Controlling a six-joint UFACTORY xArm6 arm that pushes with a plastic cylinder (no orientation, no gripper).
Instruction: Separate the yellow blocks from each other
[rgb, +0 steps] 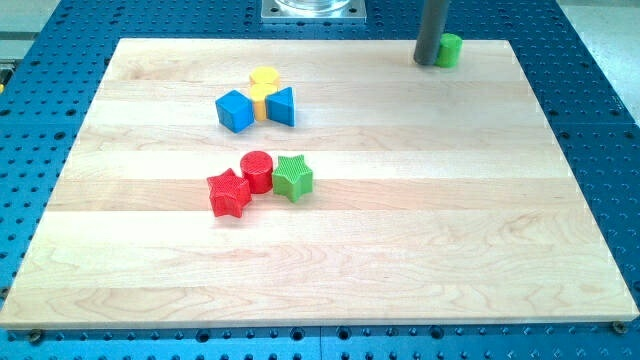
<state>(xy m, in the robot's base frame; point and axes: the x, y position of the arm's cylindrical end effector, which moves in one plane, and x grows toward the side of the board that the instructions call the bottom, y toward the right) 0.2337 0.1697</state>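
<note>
My tip (429, 62) at board (330, 260) top edge, touching green block (449, 49).

We recorded the tabletop (400, 230) as pale wood with a light grain running in lengthwise bands. Its surround (600, 120) was blue, patterned with a regular grid of small dark holes. The rod was dark grey down to my tip (428, 62). The green block (449, 49) beside it was bright green. We noted a blue cube (235, 110), a blue triangular block (283, 105), and two yellow blocks (263, 77) (260, 98). The red star (229, 193), red cylinder (257, 170) and green star (293, 177) bore fine ribbed surface lines.
</note>
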